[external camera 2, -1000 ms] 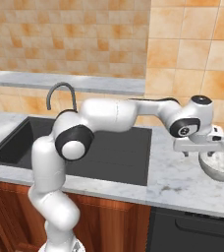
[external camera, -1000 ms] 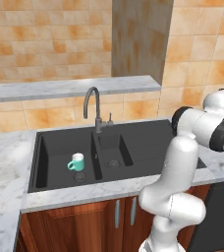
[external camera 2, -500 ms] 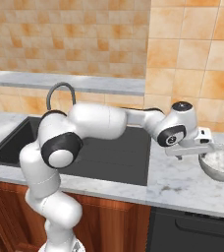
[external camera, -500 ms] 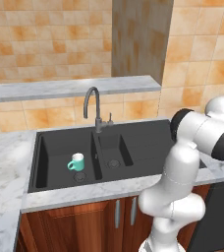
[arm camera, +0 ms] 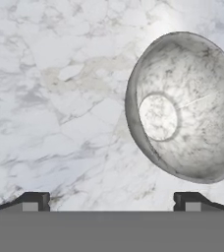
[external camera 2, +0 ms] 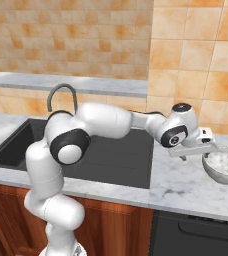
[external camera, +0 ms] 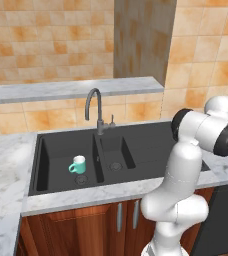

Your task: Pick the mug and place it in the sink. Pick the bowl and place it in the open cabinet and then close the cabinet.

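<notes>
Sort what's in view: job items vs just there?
Job:
- mug, upright in the left basin of the sink
- bowl on the marble counter, right of the sink
- gripper, open, close beside the bowl's rim

Just there:
- tap behind the sink
- lower cupboard doors
- tiled wall

My finger tips (arm camera: 30,202) stand wide apart with nothing between them, over the white marble counter (arm camera: 50,98). The grey speckled bowl (arm camera: 182,106) sits on the counter ahead, offset toward my right tip, inside facing me.
</notes>
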